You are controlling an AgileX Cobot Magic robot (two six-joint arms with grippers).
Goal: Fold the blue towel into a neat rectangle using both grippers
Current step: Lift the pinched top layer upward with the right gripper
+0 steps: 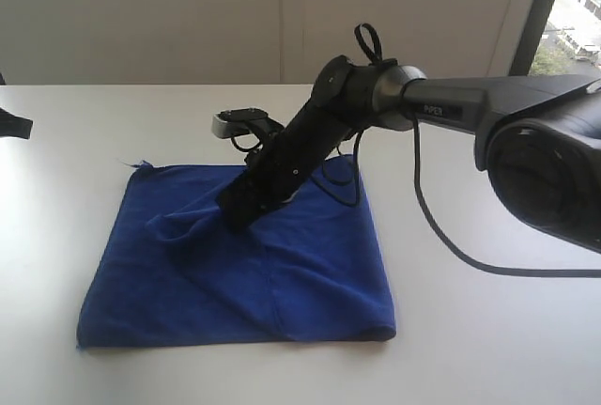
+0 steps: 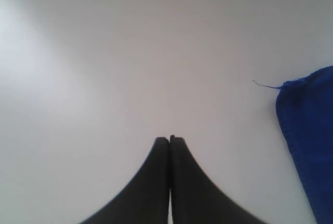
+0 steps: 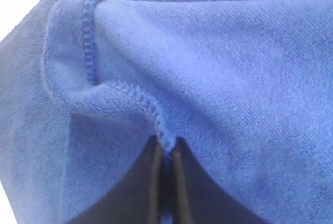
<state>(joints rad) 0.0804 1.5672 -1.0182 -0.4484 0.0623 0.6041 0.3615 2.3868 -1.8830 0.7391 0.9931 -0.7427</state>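
Blue towel (image 1: 282,283) lies spread on the white table (image 1: 488,349), bunched into a ridge where your right tool bites it. Your left gripper (image 2: 169,140) is clenched on nothing. Its jaws press together over bare tabletop, and the towel's corner with its loose thread (image 2: 263,84) lies off to one side of it, near but not touching. Your right gripper (image 3: 165,143) reaches in toward the towel's middle and is clamped on the stitched hem (image 3: 88,47), which curls up just ahead of the jaws.

To fold well, check that the pinch holds only the layer you mean to move. Lift just enough to clear the cloth under the jaws, then carry the edge straight across to the opposite hem. A single held point will likely let that edge sag, so bring the left gripper to the corner beside it. Watch the black cable (image 1: 441,236) looping below the right arm, as it could drag on the cloth.
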